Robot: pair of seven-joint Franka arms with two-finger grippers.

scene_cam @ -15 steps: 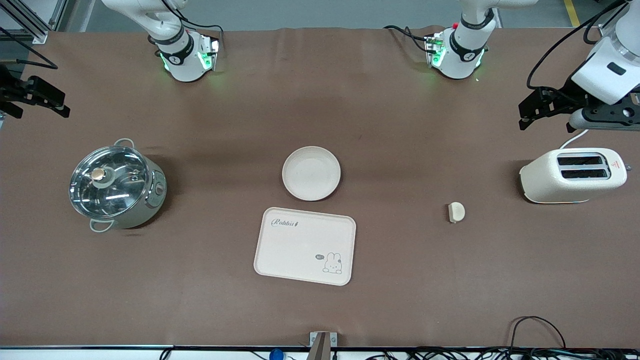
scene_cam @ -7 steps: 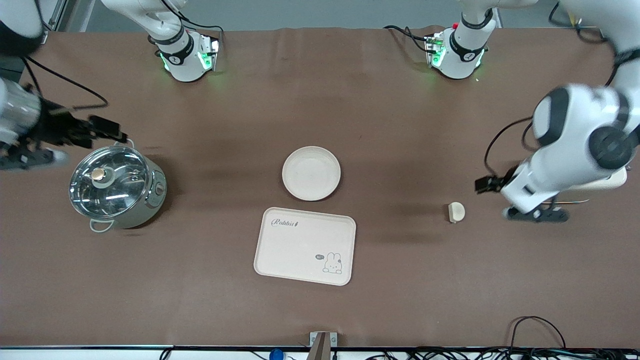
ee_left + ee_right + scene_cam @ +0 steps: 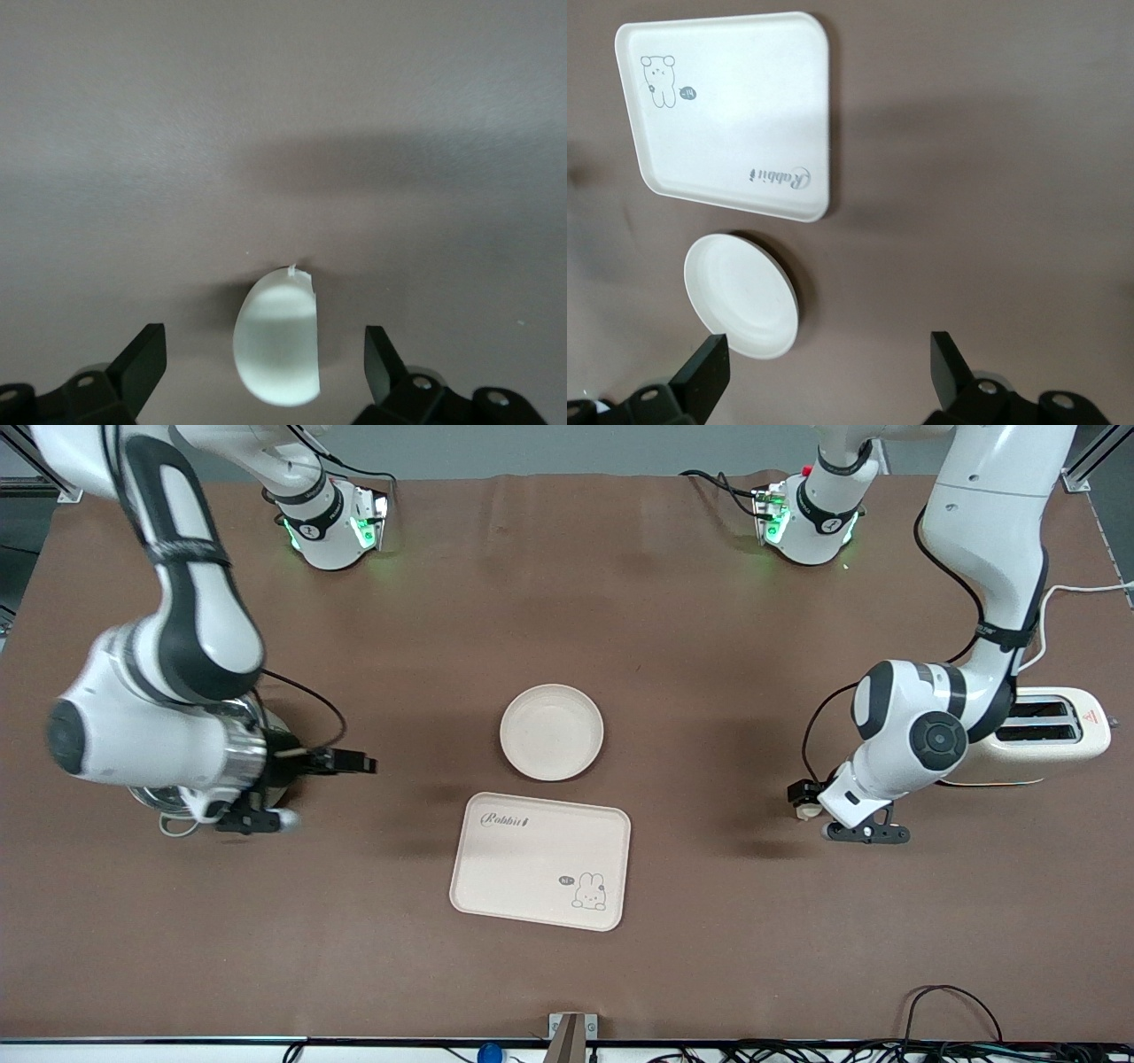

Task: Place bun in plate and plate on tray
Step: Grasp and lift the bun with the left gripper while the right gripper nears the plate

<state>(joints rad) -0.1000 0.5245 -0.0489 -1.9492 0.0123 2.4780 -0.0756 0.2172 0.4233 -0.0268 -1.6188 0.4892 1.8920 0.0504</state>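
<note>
The bun lies on the brown table toward the left arm's end, its flat side up on edge. My left gripper is open and low over it, one finger on each side with gaps. In the front view the left gripper hides most of the bun. The round plate sits mid-table, empty. The Rabbit tray lies just nearer the front camera than the plate, empty. My right gripper is open and empty over bare table between the pot and the plate. The right wrist view shows the plate and the tray.
A steel pot with a glass lid stands toward the right arm's end, mostly hidden under the right arm. A cream toaster stands toward the left arm's end, partly covered by the left arm. Cables run along the table's front edge.
The left arm swung from beside the toaster to over the bun, gripper now straddling it. The right arm swung in from the table's end, past the pot toward the plate.
</note>
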